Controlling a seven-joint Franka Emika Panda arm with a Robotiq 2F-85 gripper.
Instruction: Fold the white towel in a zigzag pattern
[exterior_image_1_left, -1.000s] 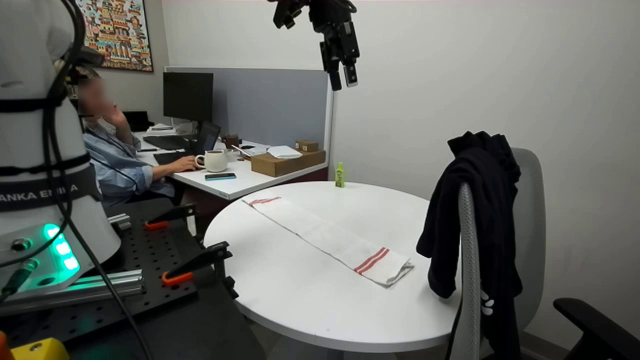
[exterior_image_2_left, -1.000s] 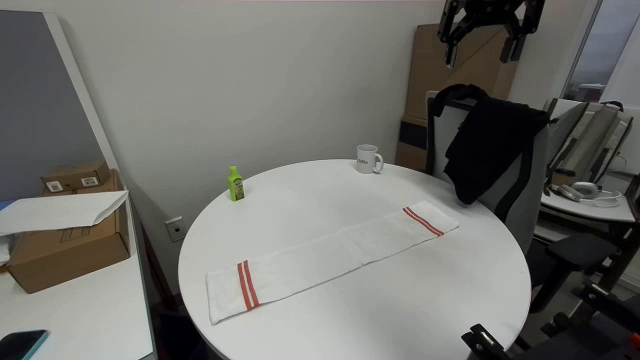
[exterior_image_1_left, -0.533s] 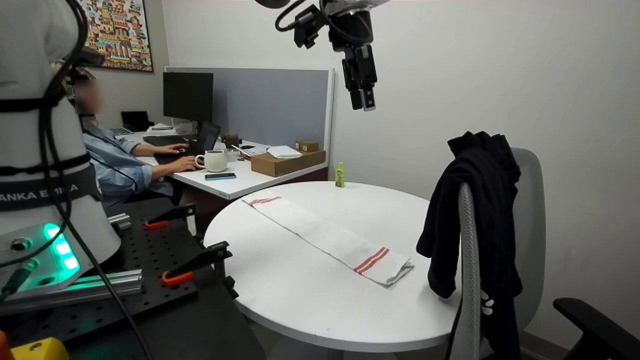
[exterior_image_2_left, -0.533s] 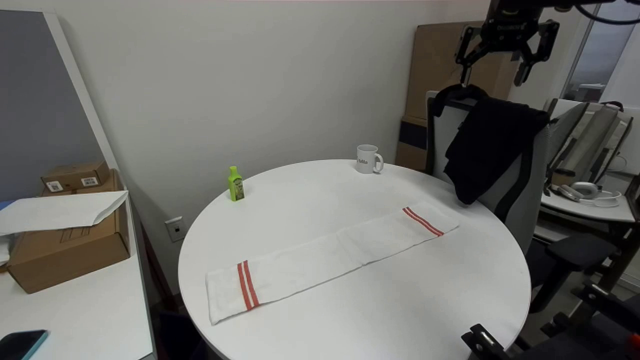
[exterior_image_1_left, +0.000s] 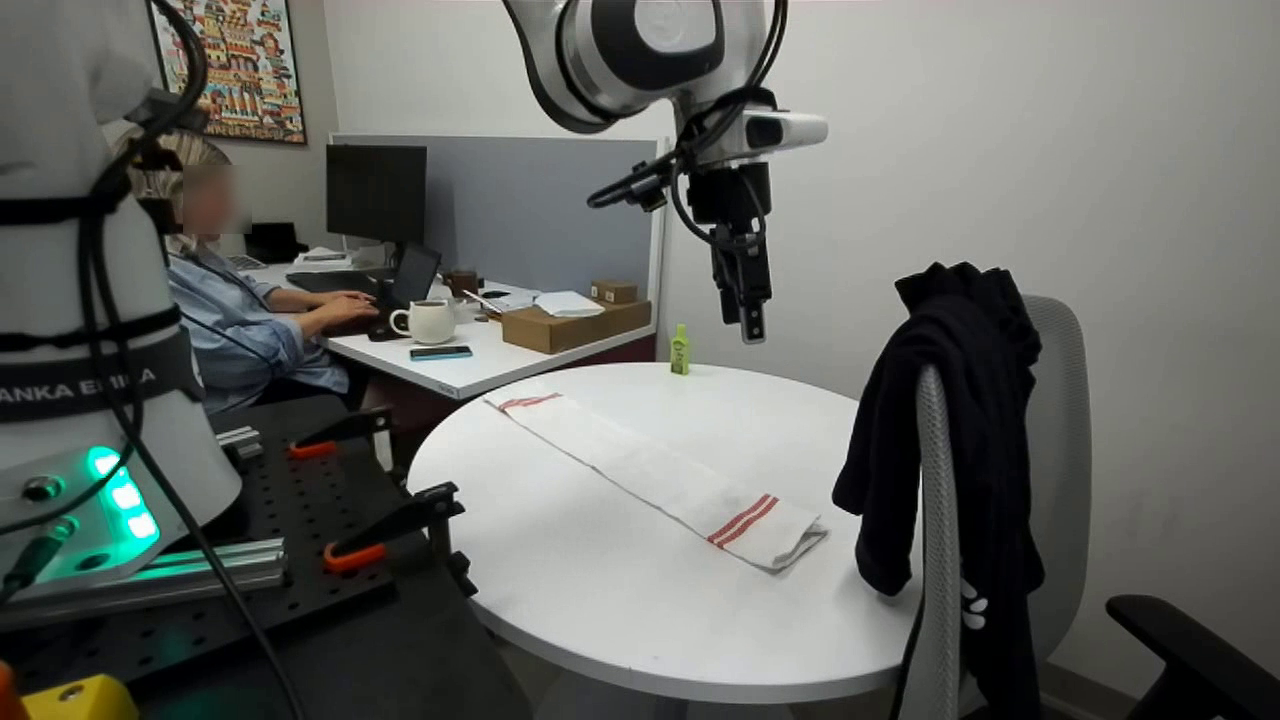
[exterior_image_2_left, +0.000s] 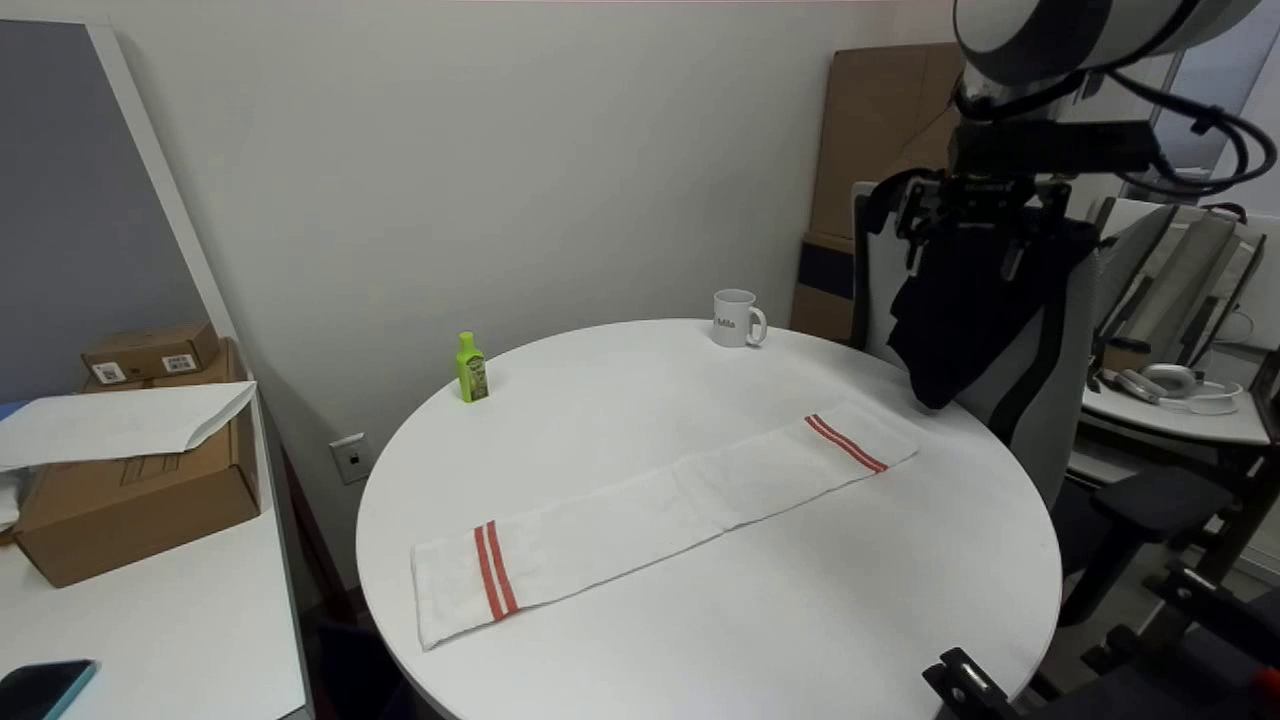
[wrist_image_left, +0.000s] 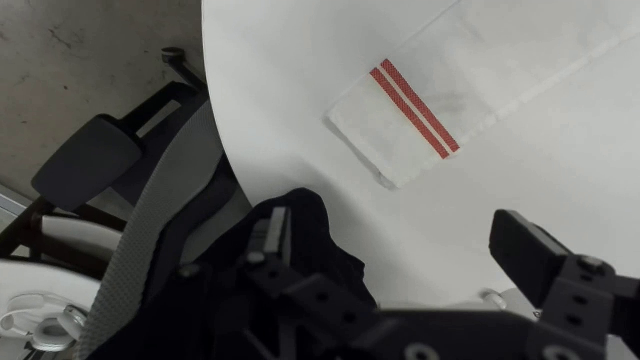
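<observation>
The white towel lies flat as a long narrow strip with red stripes near each end, in both exterior views (exterior_image_1_left: 640, 465) (exterior_image_2_left: 630, 530). In the wrist view its striped end (wrist_image_left: 385, 130) shows above the jaws, its corner slightly lifted or layered. My gripper (exterior_image_1_left: 742, 328) points down in the air above the far side of the round table (exterior_image_1_left: 600, 600), apart from the towel. In an exterior view the gripper (exterior_image_2_left: 962, 270) shows in front of the black jacket. Its fingers are wide apart with nothing between them in the wrist view (wrist_image_left: 391, 217).
The black jacket (exterior_image_1_left: 960, 400) hangs on a chair at the table's edge and shows close to one finger in the wrist view (wrist_image_left: 310, 225). A green bottle (exterior_image_2_left: 472, 370) and a white mug (exterior_image_2_left: 733, 320) stand near the table's rim. A person sits at a desk (exterior_image_1_left: 490, 370).
My gripper has come down from high above the table, and more of the arm is in view. Its fingers stay apart. The towel has not moved.
</observation>
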